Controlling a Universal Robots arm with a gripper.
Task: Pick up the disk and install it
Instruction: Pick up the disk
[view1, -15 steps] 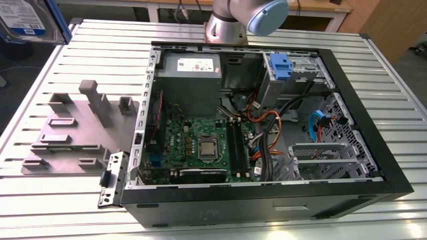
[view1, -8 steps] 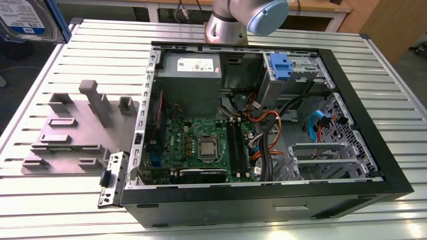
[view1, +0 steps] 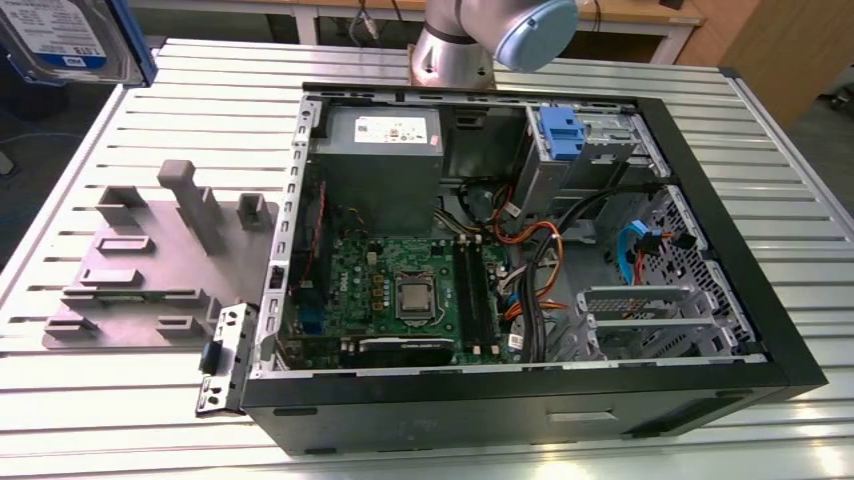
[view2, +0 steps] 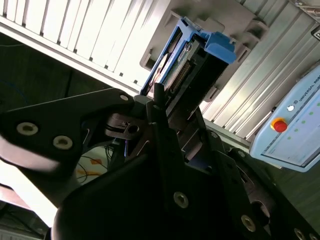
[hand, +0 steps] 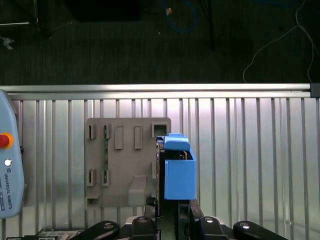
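Silver-grey metal disk in blue plastic carrier (view1: 60, 35) is in the upper left of the exterior view, with the black gripper (hand: 175, 206) jaws, outside that view, pinching it above the grey fixture plate (hand: 120, 165). Pick looks done, install not. It likely needs squaring to the drive bay (view1: 571, 135) of the open black computer case (view1: 534, 385).

One disk (hand: 179, 175), one claw (hand: 174, 207), one open computer case (view1: 534, 250), one grey fixture plate (view1: 134, 280), one loose metal bracket (view1: 224, 355), one slatted worktop (view1: 174, 110), one pale-blue teach pendant (hand: 10, 170).
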